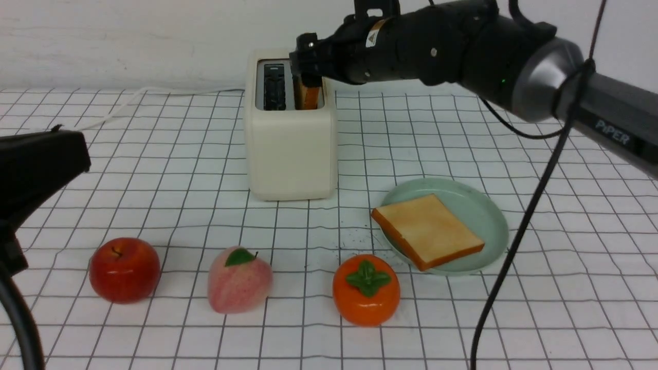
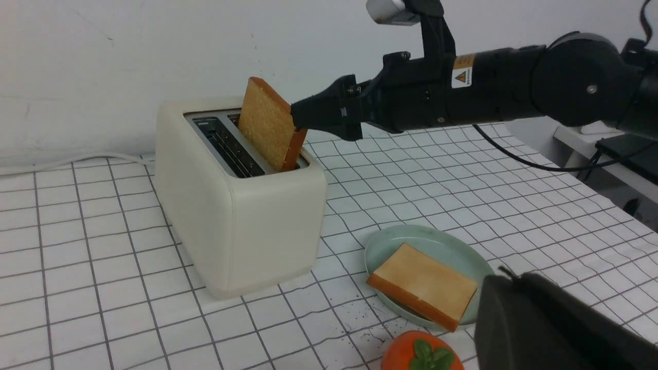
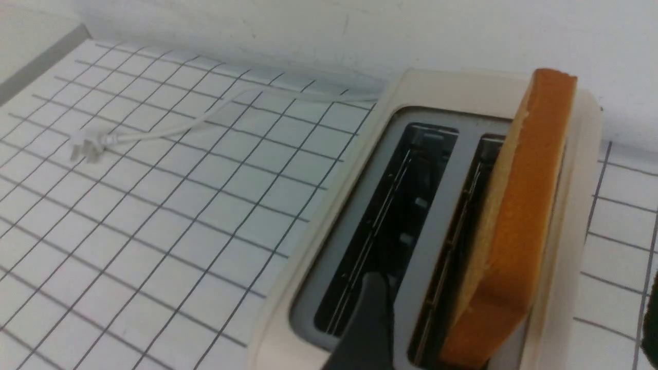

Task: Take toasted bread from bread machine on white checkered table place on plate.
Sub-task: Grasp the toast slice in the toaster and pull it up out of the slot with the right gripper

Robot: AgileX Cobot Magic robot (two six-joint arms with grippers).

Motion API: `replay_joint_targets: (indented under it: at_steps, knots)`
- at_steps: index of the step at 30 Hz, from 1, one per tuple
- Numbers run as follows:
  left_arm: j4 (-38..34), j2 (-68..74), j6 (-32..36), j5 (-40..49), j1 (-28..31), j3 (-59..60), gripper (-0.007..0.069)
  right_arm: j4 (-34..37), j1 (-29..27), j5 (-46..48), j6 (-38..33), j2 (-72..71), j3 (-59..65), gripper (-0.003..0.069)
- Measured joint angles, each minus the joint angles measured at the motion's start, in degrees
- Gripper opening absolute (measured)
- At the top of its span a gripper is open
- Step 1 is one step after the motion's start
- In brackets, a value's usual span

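A plain white wall [image 1: 128, 36] closes the far side of your workspace. The white checkered table [image 1: 565, 231] runs right up to it, its cloth slightly wrinkled, most of all in front of the bread machine. Past the table's right edge, the left wrist view shows a pale ledge [image 2: 581, 139], too blurred to name.

Your right arm [image 1: 462, 46] reaches in from the right, high over the table. Its black cable [image 1: 514, 241] hangs across the plate's right edge in the front view. Your left gripper [image 1: 77, 154] is held high at the left, well apart from everything, jaws together.

The bread machine [image 1: 290, 149] stands mid-table near the wall. Your right gripper [image 1: 308, 77] is at its top with the jaws apart. One finger [image 3: 365, 318] is over the strip between the slots, the other is beyond the slice, and neither presses it.

The plate [image 1: 483, 205] lies to the right of the machine and nearer you. One slice of toasted bread [image 2: 264, 126] stands tilted in the right-hand slot, half out. The second slice [image 1: 426, 228] lies flat on the plate, overhanging its left rim.

An apple [image 1: 124, 270], a peach [image 1: 239, 280] and a persimmon [image 1: 366, 290] line the front, the persimmon just beside the plate. A white cord [image 3: 169, 128] trails left along the wall. Dark specks [image 1: 354, 239] dot the cloth left of the plate.
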Motion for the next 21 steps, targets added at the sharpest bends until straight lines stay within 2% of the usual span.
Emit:
replay_joint_targets:
  at_steps: [3,9,21]
  knots:
    - [0.00,0.00,0.00,0.17,0.00,0.00,-0.0013,0.00,-0.75,-2.23,0.77,1.19,0.00,0.0633]
    - [0.00,0.05,0.10,0.29,0.00,0.00,-0.0013,0.00,-1.22,-7.87,1.62,4.19,-0.05,0.0547]
    - [0.00,0.09,0.23,0.29,0.00,0.00,-0.0013,0.05,-1.22,-12.69,1.68,7.18,-0.11,0.0537]
